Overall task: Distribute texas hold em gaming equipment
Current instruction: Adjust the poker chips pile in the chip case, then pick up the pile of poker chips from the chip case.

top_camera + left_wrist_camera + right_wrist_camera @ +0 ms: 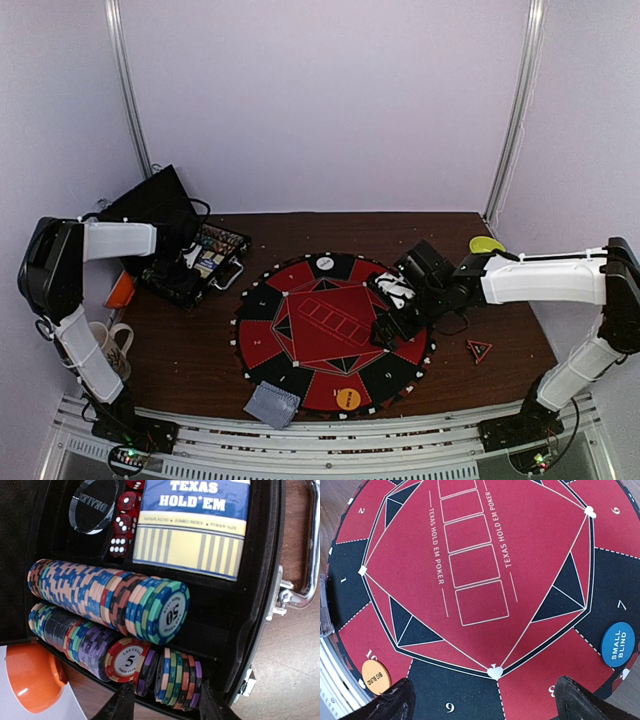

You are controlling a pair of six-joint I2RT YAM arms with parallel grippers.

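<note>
The black case [190, 265] lies open at the table's left, and my left gripper [165, 707] is down at its near edge. Inside it lie two long rows of striped poker chips [107, 600], red dice [122, 522], a clear dealer disc [95, 505] and a blue Texas Hold'em card box [195, 522]. A short stack of chips [180, 677] stands between the parted left fingers, with a gap on its left side. My right gripper [485, 705] hangs open and empty over the round mat [330, 330]. An orange Big Blind button [376, 677] and a blue Small Blind button [618, 644] lie on the mat.
A white button [325, 263] lies at the mat's far edge. A grey-blue cloth [272, 404] rests by its near edge. A white mug [112, 340] stands at the left, a yellow bowl [486, 244] at the back right, and a red triangle [479, 350] on the right.
</note>
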